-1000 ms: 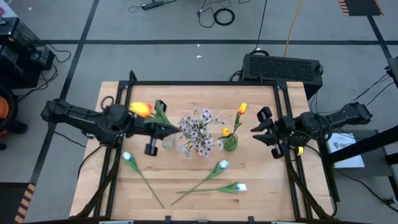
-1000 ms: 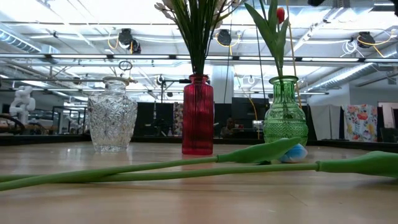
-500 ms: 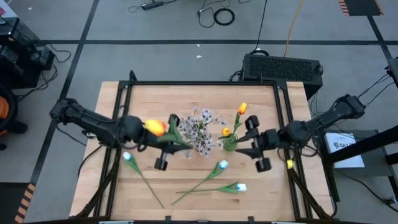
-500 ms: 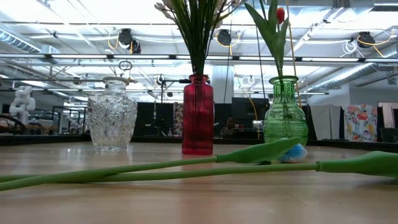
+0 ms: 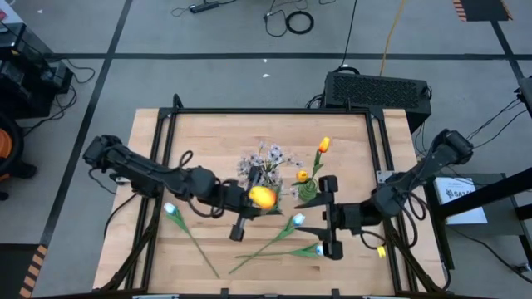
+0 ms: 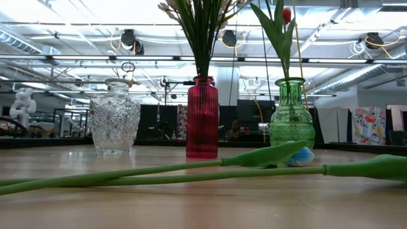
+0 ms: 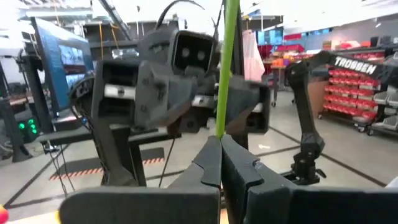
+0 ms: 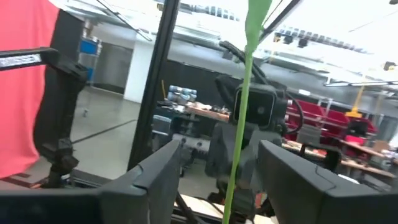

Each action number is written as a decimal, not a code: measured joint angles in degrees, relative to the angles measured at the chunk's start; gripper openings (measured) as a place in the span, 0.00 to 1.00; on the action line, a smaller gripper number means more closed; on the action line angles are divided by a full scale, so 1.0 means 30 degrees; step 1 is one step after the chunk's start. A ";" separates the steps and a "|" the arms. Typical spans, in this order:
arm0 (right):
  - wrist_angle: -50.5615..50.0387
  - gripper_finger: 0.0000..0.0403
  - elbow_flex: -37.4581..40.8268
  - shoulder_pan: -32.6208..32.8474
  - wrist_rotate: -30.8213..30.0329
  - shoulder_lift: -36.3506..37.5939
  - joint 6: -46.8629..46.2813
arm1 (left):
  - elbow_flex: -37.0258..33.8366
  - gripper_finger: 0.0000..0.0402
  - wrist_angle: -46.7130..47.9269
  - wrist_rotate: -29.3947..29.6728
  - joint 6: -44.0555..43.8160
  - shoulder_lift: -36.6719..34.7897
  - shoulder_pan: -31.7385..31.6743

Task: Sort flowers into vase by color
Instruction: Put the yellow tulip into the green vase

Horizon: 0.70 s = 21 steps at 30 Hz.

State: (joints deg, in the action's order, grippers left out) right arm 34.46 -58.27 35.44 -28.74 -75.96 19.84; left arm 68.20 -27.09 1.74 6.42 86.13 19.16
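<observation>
1. The left end effector (image 5: 249, 202) is pressed together on the green stem (image 7: 227, 62) of an orange-yellow artificial tulip (image 5: 263, 197). It holds the bloom above the wooden bench (image 5: 208, 133), near the middle, just beside the spray of small pale pink-white blossoms (image 5: 268, 159) in the red ribbed glass vase (image 6: 202, 117).
2. The matching colour stands in the green glass vase (image 6: 292, 114), which already holds orange-yellow tulips (image 5: 322, 145). The stem should be carried over its mouth, brought upright, then lowered.
3. The pinch should stay firm until the right end effector has closed on the stem; an early release would likely drop the flower onto the bench.
4. The right end effector (image 5: 326, 218) is spread, with a green stem (image 8: 240, 124) rising between its fingers (image 8: 158, 171). It sits close to the green vase, above the white to pale-blue tulips (image 5: 298, 221) lying on the bench.
5. The two arms are near each other to hand the tulip from left to right.
6. The clear cut-glass vase (image 6: 114, 117) appears empty.
</observation>
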 joint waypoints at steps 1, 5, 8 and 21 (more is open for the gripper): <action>0.0026 0.53 -0.0129 0.0128 -0.0273 -0.0052 0.0106 | 0.0227 0.00 0.0232 0.0006 -0.0007 0.0209 -0.0001; 0.0007 0.55 -0.0327 0.0524 -0.1566 0.0051 0.0212 | 0.0934 0.00 0.0453 0.0009 -0.0029 0.1059 -0.0001; 0.0150 0.55 -0.0538 0.0485 -0.1649 0.0253 0.0149 | 0.1571 0.00 0.0786 0.0014 -0.0022 0.1641 -0.0022; -0.0418 0.55 -0.1382 0.0429 -0.1484 0.0267 -0.0832 | 0.2217 0.00 0.2280 0.0590 -0.0037 0.2162 -0.0248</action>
State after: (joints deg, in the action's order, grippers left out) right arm 33.20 -62.41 36.73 -33.19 -75.16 17.34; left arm 74.85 -20.25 3.51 6.31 92.62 18.42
